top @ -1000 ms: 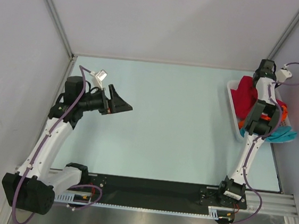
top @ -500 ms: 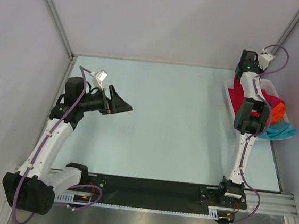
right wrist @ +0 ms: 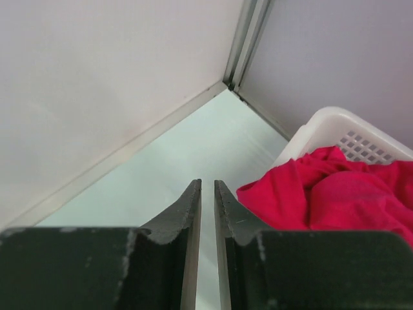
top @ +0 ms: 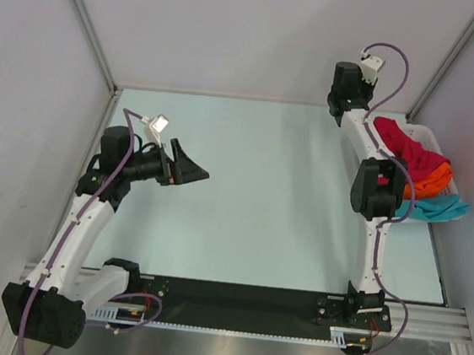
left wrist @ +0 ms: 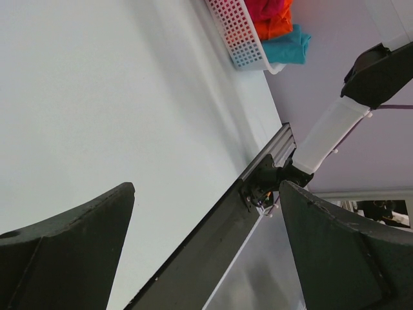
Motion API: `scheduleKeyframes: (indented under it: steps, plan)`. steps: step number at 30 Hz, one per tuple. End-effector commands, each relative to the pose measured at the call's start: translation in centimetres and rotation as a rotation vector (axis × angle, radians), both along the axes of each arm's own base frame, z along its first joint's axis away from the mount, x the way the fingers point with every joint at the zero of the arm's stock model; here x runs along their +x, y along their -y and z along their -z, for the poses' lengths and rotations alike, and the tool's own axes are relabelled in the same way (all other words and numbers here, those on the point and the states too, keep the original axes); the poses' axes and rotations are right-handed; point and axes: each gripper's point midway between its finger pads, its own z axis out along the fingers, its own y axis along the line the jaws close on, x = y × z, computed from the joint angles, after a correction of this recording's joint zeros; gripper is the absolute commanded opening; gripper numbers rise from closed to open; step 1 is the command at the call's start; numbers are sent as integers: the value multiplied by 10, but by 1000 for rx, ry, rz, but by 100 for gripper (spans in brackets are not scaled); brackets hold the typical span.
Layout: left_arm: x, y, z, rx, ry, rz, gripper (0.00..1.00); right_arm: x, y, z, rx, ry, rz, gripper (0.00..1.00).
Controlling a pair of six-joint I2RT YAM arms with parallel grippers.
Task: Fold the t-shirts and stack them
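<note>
At mid-left the left hand (top: 190, 169) gapes empty; upper right, the right hand (right wrist: 208, 188), barely parted, holds nothing near the t-shirts (top: 411, 151).

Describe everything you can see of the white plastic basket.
The white rectangular plastic basket has lattice-perforated walls and a smooth rim. It sits upright on the pale green table at its right edge. A crimson red t-shirt, an orange t-shirt and a teal t-shirt are heaped in it, the teal one spilling over its rim.
</note>
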Motion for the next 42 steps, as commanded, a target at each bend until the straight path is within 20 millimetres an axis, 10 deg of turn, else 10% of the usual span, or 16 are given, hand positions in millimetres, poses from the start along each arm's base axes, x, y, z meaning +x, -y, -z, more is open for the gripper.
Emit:
scheduleKeyframes:
  steps: [1, 7, 19, 35, 42]
  plan:
    - [-2, -2, -9, 1, 64, 9, 100, -5, 8, 23, -23, -75, 19, 19]
    - [-6, -4, -11, 9, 72, 10, 99, -19, 9, 103, -34, -250, 26, 19]
    - [-10, -5, -13, 4, 70, 1, 100, -42, 15, 158, -10, -350, 20, 19]
    - [-10, -5, -14, 8, 67, 1, 100, -47, 75, 129, 26, -301, 114, 19]
    - [-7, -6, -11, 11, 67, -2, 99, -28, 25, 101, 8, -259, -1, 27]
